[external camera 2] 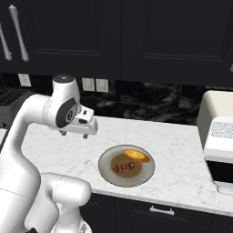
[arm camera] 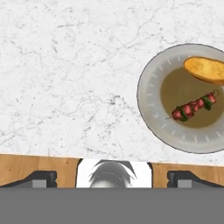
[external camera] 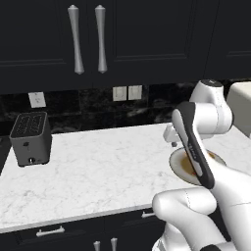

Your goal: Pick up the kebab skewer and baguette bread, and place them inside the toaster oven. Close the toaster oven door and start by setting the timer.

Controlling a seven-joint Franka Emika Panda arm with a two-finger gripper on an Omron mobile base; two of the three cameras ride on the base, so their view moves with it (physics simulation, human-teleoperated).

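Two foods lie on the plate (external camera 2: 105, 169): kebab skewer (external camera 2: 124, 167) pointing left-right, baguette bread (external camera 2: 137, 155) beside it; jaws released.

Legible text, labels, brands, numbers, signs: none. No readable marking on any item or surface in the left base, right base or hand views.

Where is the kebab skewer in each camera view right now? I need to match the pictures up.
Left base view: kebab skewer hidden behind the arm; just the plate rim shows, centre-right.
Right base view: kebab skewer on the plate, lower centre, beside the baguette bread.
Hand view: right side, mid-height, on the plate.
Shared landmark: the plate on the marble counter.
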